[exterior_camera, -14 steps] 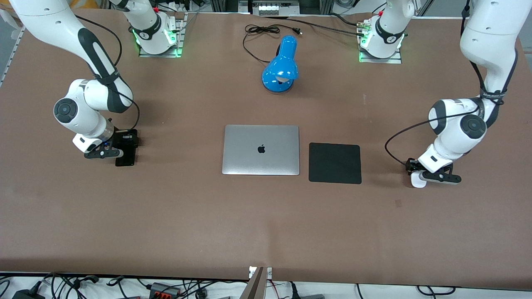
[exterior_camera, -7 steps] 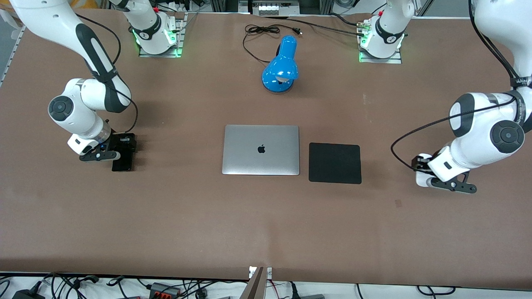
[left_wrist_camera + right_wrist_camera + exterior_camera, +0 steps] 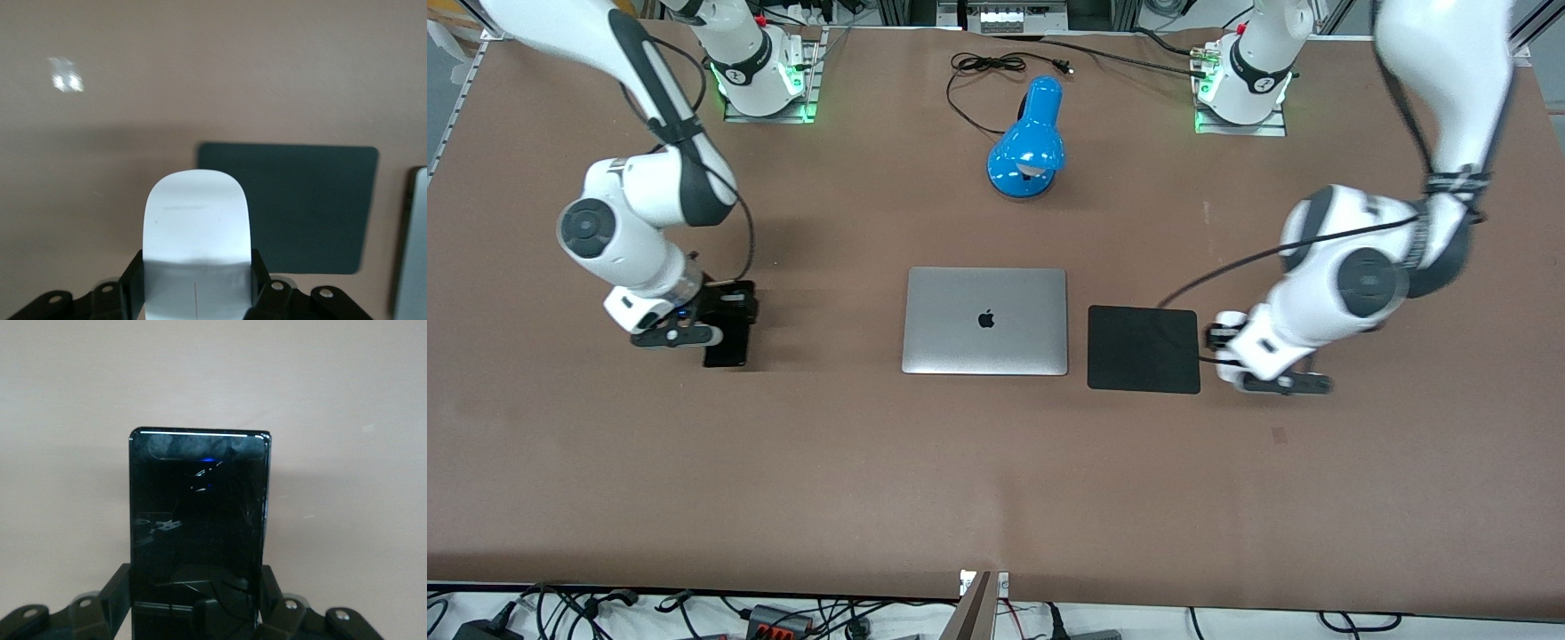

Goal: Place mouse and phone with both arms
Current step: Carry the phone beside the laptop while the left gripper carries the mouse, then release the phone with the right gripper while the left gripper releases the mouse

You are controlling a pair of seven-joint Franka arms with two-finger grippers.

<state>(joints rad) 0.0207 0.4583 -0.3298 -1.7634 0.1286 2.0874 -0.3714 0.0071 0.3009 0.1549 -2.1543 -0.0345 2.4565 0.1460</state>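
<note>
My right gripper is shut on the black phone and holds it well above the table, toward the right arm's end from the silver laptop. The right wrist view shows the phone clamped between the jaws. My left gripper is shut on the white mouse and holds it beside the edge of the black square pad. In the left wrist view the mouse sits between the jaws, with the pad ahead of it.
A blue desk lamp with its black cord lies farther from the front camera than the laptop. The laptop's edge also shows in the left wrist view. Bare brown table surrounds both grippers.
The left arm has swung in from the table's end, carrying the mouse up to the pad's edge. The right arm has shifted the phone a little toward the laptop.
</note>
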